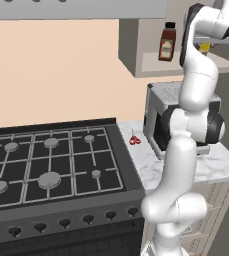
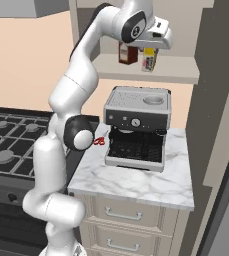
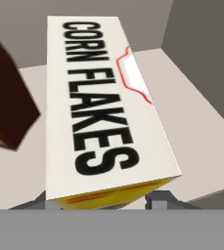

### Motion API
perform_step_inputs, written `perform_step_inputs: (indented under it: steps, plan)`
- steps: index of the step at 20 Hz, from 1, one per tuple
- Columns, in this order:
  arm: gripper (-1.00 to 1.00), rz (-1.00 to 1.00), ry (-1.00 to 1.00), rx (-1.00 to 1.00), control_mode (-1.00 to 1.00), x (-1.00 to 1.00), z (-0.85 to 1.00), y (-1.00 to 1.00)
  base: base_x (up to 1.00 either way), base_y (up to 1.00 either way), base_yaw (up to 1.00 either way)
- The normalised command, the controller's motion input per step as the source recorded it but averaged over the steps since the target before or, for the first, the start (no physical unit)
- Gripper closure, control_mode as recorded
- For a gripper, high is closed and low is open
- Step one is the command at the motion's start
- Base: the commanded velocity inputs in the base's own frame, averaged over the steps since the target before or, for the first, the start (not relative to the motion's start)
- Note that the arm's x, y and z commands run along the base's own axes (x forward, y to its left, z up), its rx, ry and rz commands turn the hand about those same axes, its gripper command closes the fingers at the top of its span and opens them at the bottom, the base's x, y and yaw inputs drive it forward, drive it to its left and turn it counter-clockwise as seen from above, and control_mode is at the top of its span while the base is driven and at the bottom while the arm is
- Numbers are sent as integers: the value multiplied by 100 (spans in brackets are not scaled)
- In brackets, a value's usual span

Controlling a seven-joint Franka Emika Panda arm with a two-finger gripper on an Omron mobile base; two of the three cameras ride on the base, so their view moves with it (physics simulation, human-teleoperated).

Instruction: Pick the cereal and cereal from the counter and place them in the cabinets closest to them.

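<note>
In the left base view, the arm reached up to the open wall cabinet (image 1: 156, 65), where a brown bottle (image 1: 167, 42) with a black cap stood upright on the shelf; a little yellow of the cereal box (image 1: 204, 48) showed just right of the arm, and the gripper itself was hidden behind the arm's upper links. A pair of red-handled scissors (image 1: 134, 140) sat on the marble counter (image 1: 221, 167) between the black gas hob (image 1: 51, 165) and a grey coffee machine (image 1: 158, 117). In the right base view, the gripper (image 2: 150, 50) hung inside the cabinet (image 2: 176, 70), closed on the top of the narrow yellow cereal box (image 2: 149, 60). The box stood upright, its long axis vertical, with its lower end at the shelf; whether it touched the shelf I could not tell. The bottle (image 2: 127, 54) was just beside it on the left. In the hand view, the cereal box (image 3: 101, 107) ran away from the camera, its pale side printed "CORN FLAKES" facing the lens and its yellow end nearest the fingers (image 3: 160, 200), which pressed on it. The bottle (image 3: 6, 105) appeared at the left, near the box.
</note>
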Motion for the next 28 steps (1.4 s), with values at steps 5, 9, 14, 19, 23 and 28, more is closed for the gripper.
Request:
perform_step_inputs:
  steps: [5,9,14,19,23,28]
  plan:
    - [100,0,0,0,-100,54,0,-1,0,0,0]
    - [100,0,0,0,-100,52,0,0,0,0,0]
    - [-100,0,1,0,-100,17,0,0,0,0,0]
    - [-100,-2,5,0,-100,1,6,0,0,0,0]
    - [-100,-3,5,0,-100,0,17,0,0,0,0]
    - [-100,0,1,0,-100,-41,10,0,0,0,0]
